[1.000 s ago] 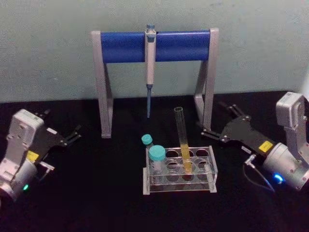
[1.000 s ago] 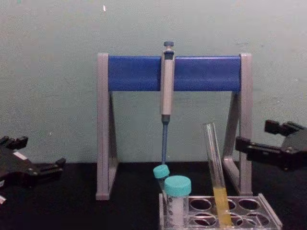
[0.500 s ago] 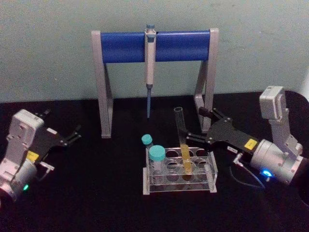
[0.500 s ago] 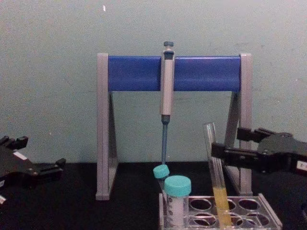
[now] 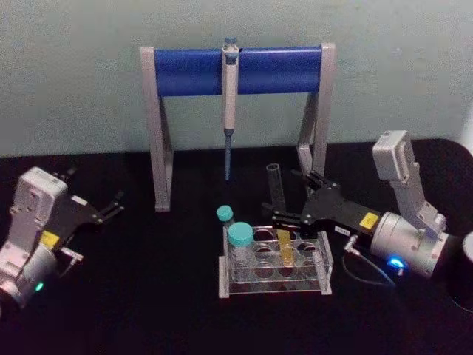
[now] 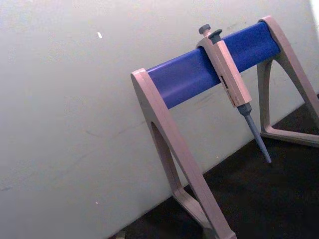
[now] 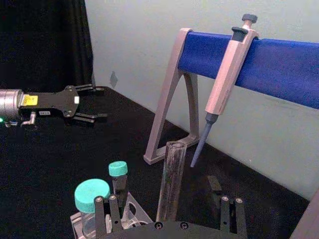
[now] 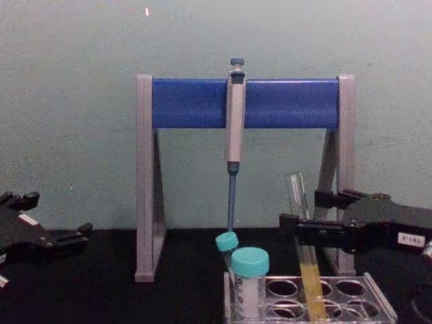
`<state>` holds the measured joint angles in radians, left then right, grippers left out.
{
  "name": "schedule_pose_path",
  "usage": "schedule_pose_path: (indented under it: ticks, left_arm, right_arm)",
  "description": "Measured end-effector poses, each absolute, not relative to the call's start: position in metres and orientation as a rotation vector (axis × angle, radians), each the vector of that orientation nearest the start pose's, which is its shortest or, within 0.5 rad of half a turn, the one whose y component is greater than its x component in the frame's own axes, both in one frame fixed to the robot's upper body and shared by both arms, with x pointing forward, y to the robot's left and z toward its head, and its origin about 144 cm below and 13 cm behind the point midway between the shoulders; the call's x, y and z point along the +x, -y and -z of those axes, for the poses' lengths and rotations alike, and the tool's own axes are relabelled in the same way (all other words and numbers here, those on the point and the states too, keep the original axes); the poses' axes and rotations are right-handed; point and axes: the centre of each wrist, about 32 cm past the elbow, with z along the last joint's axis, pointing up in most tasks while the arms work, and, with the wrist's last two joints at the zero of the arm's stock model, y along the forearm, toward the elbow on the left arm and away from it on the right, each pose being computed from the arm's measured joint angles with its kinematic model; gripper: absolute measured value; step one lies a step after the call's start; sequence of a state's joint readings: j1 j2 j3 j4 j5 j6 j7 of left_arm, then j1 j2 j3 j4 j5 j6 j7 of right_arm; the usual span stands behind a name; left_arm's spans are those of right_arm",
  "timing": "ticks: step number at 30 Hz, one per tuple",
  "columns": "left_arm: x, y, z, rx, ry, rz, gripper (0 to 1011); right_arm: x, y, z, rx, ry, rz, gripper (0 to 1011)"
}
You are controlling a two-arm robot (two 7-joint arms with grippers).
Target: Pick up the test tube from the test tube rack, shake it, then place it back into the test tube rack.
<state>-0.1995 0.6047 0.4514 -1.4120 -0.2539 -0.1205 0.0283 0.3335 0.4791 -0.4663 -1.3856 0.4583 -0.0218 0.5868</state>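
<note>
The right gripper is held open, empty, astride the test tube in the test tube rack so it can be clasped; the left gripper is parked open, far left

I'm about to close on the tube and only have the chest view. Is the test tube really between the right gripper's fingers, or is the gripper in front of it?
Observer: Between them. In the right wrist view the test tube stands between the open fingers of the right gripper, a gap on either side.
Operator: And that pipette tip, is it over the rack?
Observer: No. The head view shows the pipette hanging farther back, its tip short of the test tube rack.
</note>
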Motion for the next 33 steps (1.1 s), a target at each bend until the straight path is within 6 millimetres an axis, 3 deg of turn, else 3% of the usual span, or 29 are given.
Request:
schedule_pose_path:
  ticks: [33]
  left_arm:
    - [0.4886,-0.3097,-1.1397,0.305,0.285,-1.248,1001]
  right_arm:
    - [0.5355,0.2593,-1.1719,-0.118,0.004,0.691,1000]
